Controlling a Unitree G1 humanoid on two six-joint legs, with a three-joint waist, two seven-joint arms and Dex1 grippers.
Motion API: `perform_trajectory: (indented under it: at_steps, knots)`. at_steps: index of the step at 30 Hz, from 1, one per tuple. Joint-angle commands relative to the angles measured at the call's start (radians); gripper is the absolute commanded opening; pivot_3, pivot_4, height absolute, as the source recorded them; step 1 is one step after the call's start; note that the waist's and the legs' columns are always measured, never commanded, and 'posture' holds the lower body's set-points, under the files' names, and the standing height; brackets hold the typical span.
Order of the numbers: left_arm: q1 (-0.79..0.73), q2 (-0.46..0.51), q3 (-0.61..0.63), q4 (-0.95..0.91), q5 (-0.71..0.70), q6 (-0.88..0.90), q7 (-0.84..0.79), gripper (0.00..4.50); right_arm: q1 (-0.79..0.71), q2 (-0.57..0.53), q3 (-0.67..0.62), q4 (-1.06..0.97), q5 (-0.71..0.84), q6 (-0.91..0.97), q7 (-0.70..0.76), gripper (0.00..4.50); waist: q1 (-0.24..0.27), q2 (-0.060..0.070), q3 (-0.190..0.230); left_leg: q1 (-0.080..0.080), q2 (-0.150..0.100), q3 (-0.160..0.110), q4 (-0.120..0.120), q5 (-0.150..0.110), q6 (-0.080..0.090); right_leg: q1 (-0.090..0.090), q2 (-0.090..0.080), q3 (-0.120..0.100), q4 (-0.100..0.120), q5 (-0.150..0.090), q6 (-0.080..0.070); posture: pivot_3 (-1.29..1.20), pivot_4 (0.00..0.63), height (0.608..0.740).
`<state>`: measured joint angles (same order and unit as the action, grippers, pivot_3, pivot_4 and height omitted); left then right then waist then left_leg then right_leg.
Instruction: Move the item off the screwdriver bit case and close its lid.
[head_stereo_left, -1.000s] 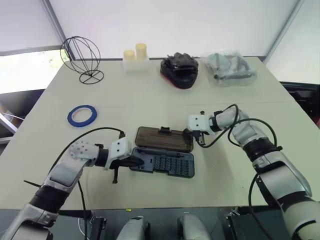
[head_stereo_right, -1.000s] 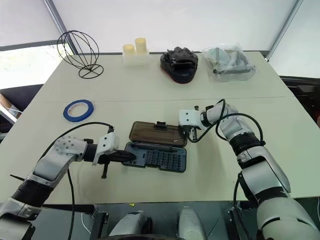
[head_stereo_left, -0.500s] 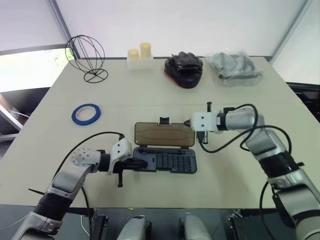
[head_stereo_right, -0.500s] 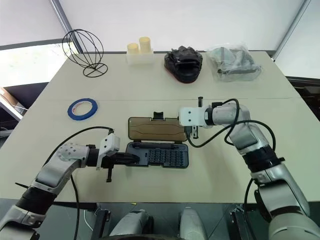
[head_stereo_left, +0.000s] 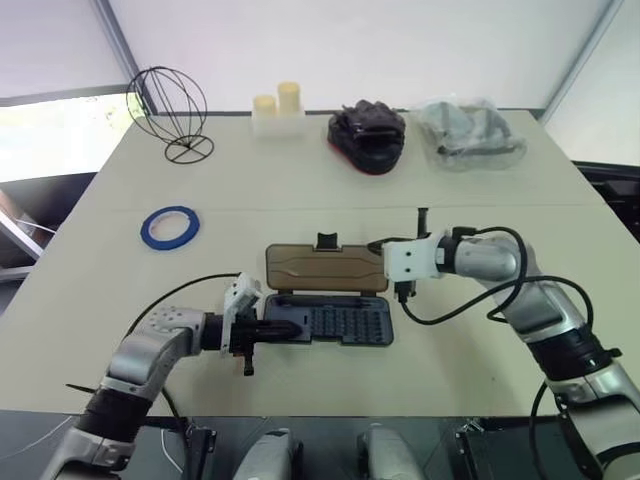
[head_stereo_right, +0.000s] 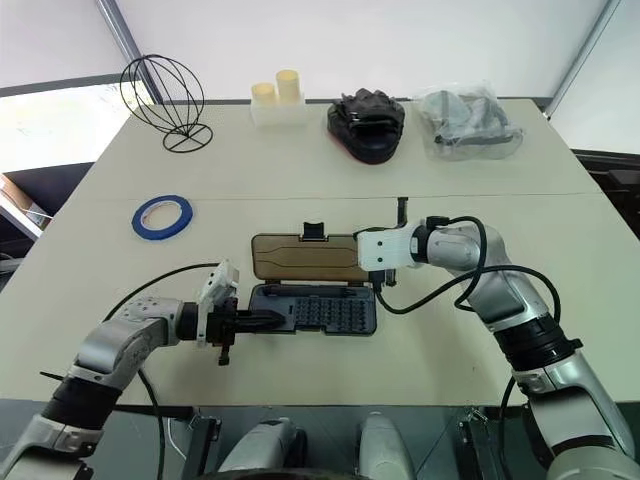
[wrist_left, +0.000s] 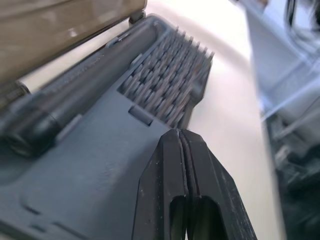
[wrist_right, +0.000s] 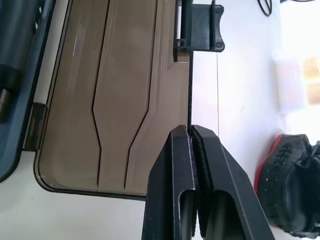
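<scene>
One flat blue tape ring (head_stereo_left: 169, 226) lies far left of one open grey-blue plastic bit case (head_stereo_left: 332, 322) with its brown translucent lid (head_stereo_left: 325, 268) flat on the beige worktop (head_stereo_left: 300, 180), both jaws shut, empty.

Open screwdriver bit case (head_stereo_right: 312, 309), lid (head_stereo_right: 305, 256) flat, blue tape (head_stereo_right: 162, 216) apart

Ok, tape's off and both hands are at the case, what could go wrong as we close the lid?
The lid lies flat open on the table, and the right gripper sits shut at its far edge: the fingers may slide over it rather than get under. The left gripper, shut, moves just over the case base; if it stays there, the lid could come down on it.
</scene>
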<state>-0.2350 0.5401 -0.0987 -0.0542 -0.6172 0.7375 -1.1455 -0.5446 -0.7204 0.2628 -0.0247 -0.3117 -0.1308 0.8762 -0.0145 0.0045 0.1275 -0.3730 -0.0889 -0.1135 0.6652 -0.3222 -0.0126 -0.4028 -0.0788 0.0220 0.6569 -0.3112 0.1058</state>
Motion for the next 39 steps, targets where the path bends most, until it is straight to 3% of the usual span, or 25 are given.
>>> perform_trajectory:
  at_steps: [1, 4, 7, 9, 13, 20, 26, 31, 34, 37, 39]
  knots:
    - [-0.085, -0.002, 0.134, -0.037, -0.186, 0.171, 0.041, 0.0, -0.019, -0.006, 0.004, -0.008, -0.009, -0.041, -0.006, 0.04, 0.0, -0.004, 0.003, -0.004, 0.0, 0.0, 0.002, 0.001, -0.001, -0.006, 0.0, 0.0, 0.005, 0.0, 0.0, 0.0, 0.15, 0.74]
    - [-0.161, -0.03, 0.213, 0.022, -0.225, 0.187, 0.108, 0.0, -0.021, -0.008, 0.007, -0.004, -0.017, -0.052, -0.008, 0.04, 0.0, -0.004, 0.003, -0.004, 0.0, 0.0, 0.002, 0.001, -0.001, -0.006, -0.001, 0.0, 0.006, 0.0, 0.0, 0.0, 0.15, 0.74]
    - [-0.282, -0.119, 0.337, 0.182, -0.204, 0.086, 0.277, 0.0, -0.021, 0.001, 0.005, -0.007, -0.015, -0.019, 0.0, 0.04, 0.003, -0.006, 0.005, -0.003, -0.001, 0.0, 0.002, 0.001, -0.001, -0.005, -0.001, -0.001, 0.005, 0.0, 0.0, 0.0, 0.15, 0.74]
    - [-0.315, -0.14, 0.356, 0.248, -0.158, 0.019, 0.319, 0.0, -0.022, 0.008, 0.0, -0.01, -0.009, -0.008, -0.003, 0.04, -0.001, -0.007, 0.005, -0.003, -0.001, 0.0, 0.002, 0.001, -0.002, -0.005, -0.001, -0.002, 0.005, 0.0, 0.0, 0.0, 0.15, 0.74]
    - [-0.354, -0.148, 0.307, 0.42, -0.001, -0.171, 0.352, 0.0, -0.027, 0.009, 0.0, -0.013, -0.017, 0.0, -0.006, 0.04, -0.004, -0.007, 0.005, -0.003, -0.001, 0.001, 0.001, 0.001, -0.002, -0.007, -0.001, -0.002, 0.005, 0.0, 0.0, 0.0, 0.15, 0.74]
    - [-0.356, -0.134, 0.176, 0.615, 0.193, -0.364, 0.252, 0.0, -0.029, 0.017, -0.001, -0.024, -0.016, 0.022, -0.011, 0.04, 0.001, -0.009, 0.006, -0.004, -0.002, 0.001, 0.001, 0.001, -0.002, -0.006, -0.002, -0.002, 0.005, 0.0, 0.0, 0.0, 0.15, 0.74]
    - [-0.377, -0.135, 0.102, 0.647, 0.237, -0.379, 0.098, 0.0, -0.019, 0.02, -0.004, -0.043, -0.012, 0.052, -0.005, 0.04, 0.001, -0.009, 0.006, -0.004, -0.002, 0.001, 0.001, 0.001, -0.002, -0.006, -0.002, -0.002, 0.006, 0.0, 0.0, 0.0, 0.15, 0.74]
    - [-0.414, -0.143, 0.077, 0.704, 0.286, -0.428, 0.063, 0.0, -0.01, 0.022, 0.0, -0.07, -0.001, 0.11, 0.022, 0.04, 0.001, -0.009, 0.006, -0.004, -0.002, 0.001, 0.001, 0.001, -0.002, -0.006, -0.002, -0.003, 0.006, 0.0, 0.0, 0.0, 0.15, 0.74]
    - [-0.444, -0.16, 0.082, 0.745, 0.297, -0.442, 0.057, 0.0, 0.001, 0.02, -0.003, -0.118, 0.005, 0.167, 0.045, 0.92, 0.004, -0.009, 0.006, -0.004, -0.002, 0.001, 0.002, 0.001, -0.002, -0.006, -0.002, -0.003, 0.006, 0.0, 0.0, 0.0, 0.15, 0.74]
    - [-0.474, -0.17, 0.092, 0.794, 0.303, -0.459, 0.043, 0.0, 0.007, 0.001, -0.016, -0.193, -0.01, 0.217, 0.067, 2.42, 0.004, -0.009, 0.006, -0.004, -0.002, 0.0, 0.002, 0.001, -0.002, -0.006, -0.002, -0.003, 0.006, 0.0, 0.0, 0.0, 0.15, 0.74]
    - [-0.512, -0.171, 0.106, 0.836, 0.295, -0.461, 0.018, 0.0, 0.008, -0.024, -0.085, -0.33, 0.049, 0.392, 0.129, 3.45, 0.005, -0.009, 0.006, -0.005, -0.002, 0.0, 0.002, 0.001, -0.002, -0.007, -0.002, -0.003, 0.007, 0.0, 0.0, 0.0, 0.15, 0.74]
